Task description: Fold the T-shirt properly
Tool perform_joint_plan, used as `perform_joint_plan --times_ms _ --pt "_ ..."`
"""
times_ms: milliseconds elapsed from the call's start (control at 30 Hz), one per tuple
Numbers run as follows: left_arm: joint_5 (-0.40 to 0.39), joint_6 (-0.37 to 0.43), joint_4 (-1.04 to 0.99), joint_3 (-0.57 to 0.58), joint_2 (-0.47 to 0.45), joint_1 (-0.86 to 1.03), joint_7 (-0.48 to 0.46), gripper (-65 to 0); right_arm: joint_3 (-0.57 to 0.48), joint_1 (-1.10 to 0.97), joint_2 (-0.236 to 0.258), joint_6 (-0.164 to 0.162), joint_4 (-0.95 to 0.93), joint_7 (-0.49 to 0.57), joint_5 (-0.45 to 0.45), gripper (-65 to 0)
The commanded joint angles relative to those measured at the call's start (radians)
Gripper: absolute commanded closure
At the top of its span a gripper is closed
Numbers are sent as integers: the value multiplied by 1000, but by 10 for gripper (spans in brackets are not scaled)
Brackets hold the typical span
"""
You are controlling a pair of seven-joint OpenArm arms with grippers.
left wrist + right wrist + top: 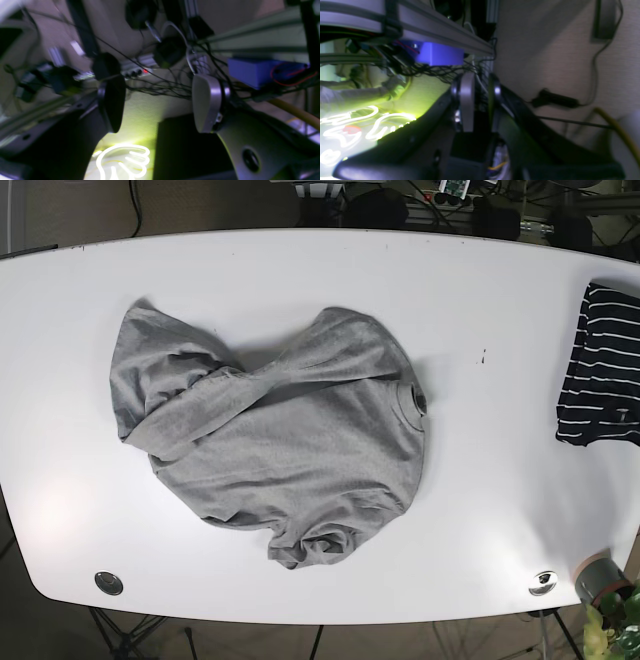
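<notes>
The grey T-shirt (290, 435) lies crumpled on the white table (480, 290), left of centre. Its collar points right, one sleeve is thrown across the chest, and the other is bunched toward the front edge. Neither arm shows in the base view. In the left wrist view my left gripper (160, 105) is open with nothing between its fingers (206, 105), and it faces cables and the floor. My right gripper (481, 102) has its fingers (467, 105) nearly together, with only a narrow slit between them and nothing held. No shirt shows in either wrist view.
A dark garment with white stripes (605, 370) lies folded at the table's right edge. A small potted plant (605, 585) stands off the front right corner. Both wrist views show frame rails, tangled cables and a blue box (252, 71).
</notes>
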Motion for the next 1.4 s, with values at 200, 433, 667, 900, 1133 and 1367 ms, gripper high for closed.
perform_joint_plan --times_ms 200,433,667,900,1133,1367 --pt "-8 -1 114 0 21 7 -27 -383 88 -58 6 5 222 20 6 -92" --pt "-10 -1 112 0 23 -78 -56 -383 142 -45 6 5 283 20 6 -92" --pt "-67 1 112 -7 15 -194 -56 -383 157 87 6 7 285 20 6 -92" --pt "-119 -1 108 -50 14 -335 -53 -388 159 225 4 5 285 11 6 -101" --pt "-117 -1 106 -50 14 -426 -52 -390 155 371 6 9 311 -150 6 -101" --pt "-117 -1 105 -50 14 -498 -4 -432 151 547 6 9 322 -295 6 -103"
